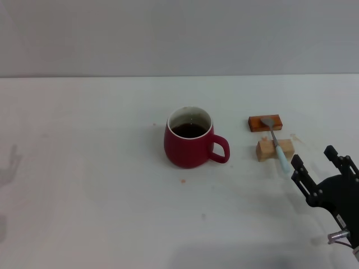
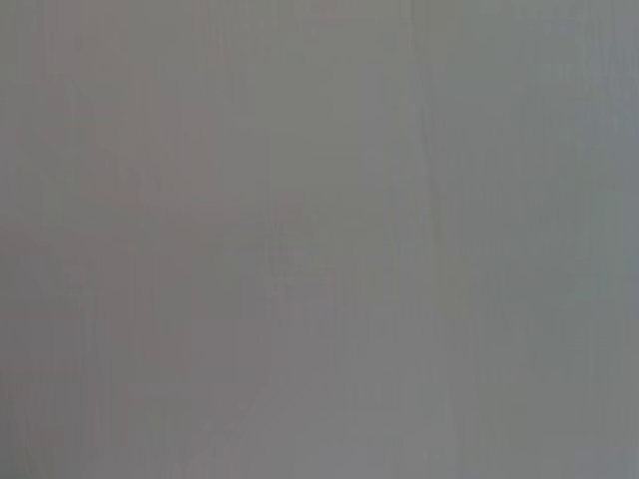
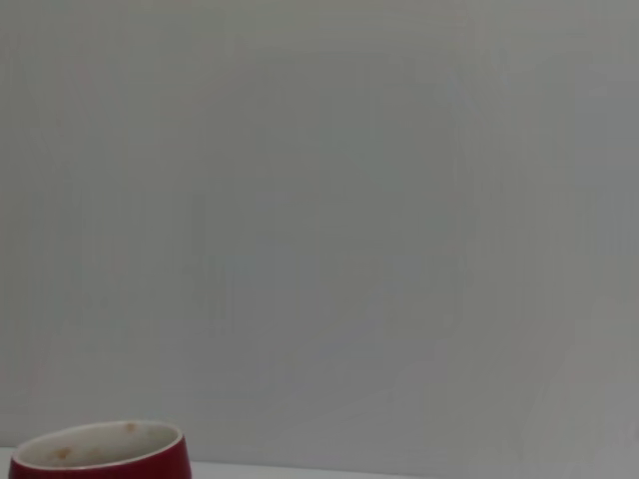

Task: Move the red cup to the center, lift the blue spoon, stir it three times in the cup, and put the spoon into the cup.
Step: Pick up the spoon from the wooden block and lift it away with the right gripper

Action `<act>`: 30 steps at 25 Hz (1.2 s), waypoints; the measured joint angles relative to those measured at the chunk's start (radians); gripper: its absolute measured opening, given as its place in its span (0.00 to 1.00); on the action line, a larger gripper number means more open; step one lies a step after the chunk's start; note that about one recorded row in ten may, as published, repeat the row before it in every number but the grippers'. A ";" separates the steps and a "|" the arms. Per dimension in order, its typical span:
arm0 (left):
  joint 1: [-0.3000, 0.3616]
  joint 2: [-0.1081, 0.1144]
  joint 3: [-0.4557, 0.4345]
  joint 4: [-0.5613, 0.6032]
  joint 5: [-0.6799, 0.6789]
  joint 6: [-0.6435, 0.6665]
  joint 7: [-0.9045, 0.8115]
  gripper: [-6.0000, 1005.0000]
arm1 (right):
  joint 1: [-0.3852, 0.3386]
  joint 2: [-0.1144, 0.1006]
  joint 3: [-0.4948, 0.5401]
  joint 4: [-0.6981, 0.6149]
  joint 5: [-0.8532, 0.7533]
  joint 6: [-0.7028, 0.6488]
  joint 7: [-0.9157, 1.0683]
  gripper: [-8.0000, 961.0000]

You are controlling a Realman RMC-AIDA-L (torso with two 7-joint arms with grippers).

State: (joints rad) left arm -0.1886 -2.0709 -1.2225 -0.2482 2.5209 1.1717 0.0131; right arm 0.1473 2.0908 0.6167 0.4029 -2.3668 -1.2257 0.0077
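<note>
The red cup [image 1: 190, 138] stands upright near the middle of the white table, its handle pointing right and dark liquid inside. Its rim also shows in the right wrist view as the red cup [image 3: 100, 454]. The blue spoon [image 1: 277, 142] lies across two small blocks to the cup's right, metal bowl on the far one, pale handle reaching toward the front. My right gripper [image 1: 318, 161] is open just in front and right of the spoon's handle end, holding nothing. The left gripper is out of view.
An orange-brown block [image 1: 265, 123] and a tan wooden block [image 1: 274, 149] prop up the spoon. The white table [image 1: 84, 185] stretches wide to the left and front of the cup. A grey wall stands behind it.
</note>
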 joint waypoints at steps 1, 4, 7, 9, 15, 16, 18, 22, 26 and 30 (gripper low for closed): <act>0.000 0.000 0.000 0.000 0.000 0.000 0.000 0.84 | 0.000 0.000 -0.001 0.000 0.000 0.001 0.000 0.75; 0.000 0.001 0.000 0.001 0.001 0.000 -0.001 0.84 | -0.001 0.000 -0.002 0.001 0.001 0.013 0.000 0.75; 0.001 0.001 0.000 0.001 0.002 0.000 -0.001 0.84 | 0.000 0.000 -0.002 0.003 0.001 0.026 0.000 0.75; 0.003 0.001 0.000 0.001 0.004 0.001 -0.001 0.84 | 0.002 0.000 0.001 0.004 0.002 0.036 0.000 0.75; 0.005 0.002 0.000 0.001 0.006 0.003 -0.001 0.84 | 0.015 0.000 -0.010 0.010 0.044 0.062 0.000 0.75; 0.005 0.002 0.000 0.001 0.006 0.004 -0.001 0.84 | 0.016 0.000 -0.012 0.012 0.046 0.065 0.000 0.75; 0.005 0.002 0.000 0.001 0.006 0.004 -0.001 0.84 | 0.019 0.000 -0.019 0.015 0.047 0.068 0.000 0.75; 0.005 0.002 0.000 0.001 0.006 0.005 -0.001 0.84 | 0.022 0.000 -0.031 0.018 0.049 0.087 0.000 0.75; 0.003 0.002 0.004 0.001 0.006 0.006 -0.001 0.84 | 0.025 0.000 -0.036 0.025 0.051 0.117 0.000 0.75; 0.003 0.002 0.008 0.001 0.005 0.007 -0.001 0.84 | 0.032 0.000 -0.035 0.028 0.052 0.136 0.000 0.75</act>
State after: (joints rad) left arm -0.1856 -2.0693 -1.2142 -0.2472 2.5262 1.1782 0.0122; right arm 0.1793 2.0908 0.5812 0.4312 -2.3144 -1.0894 0.0077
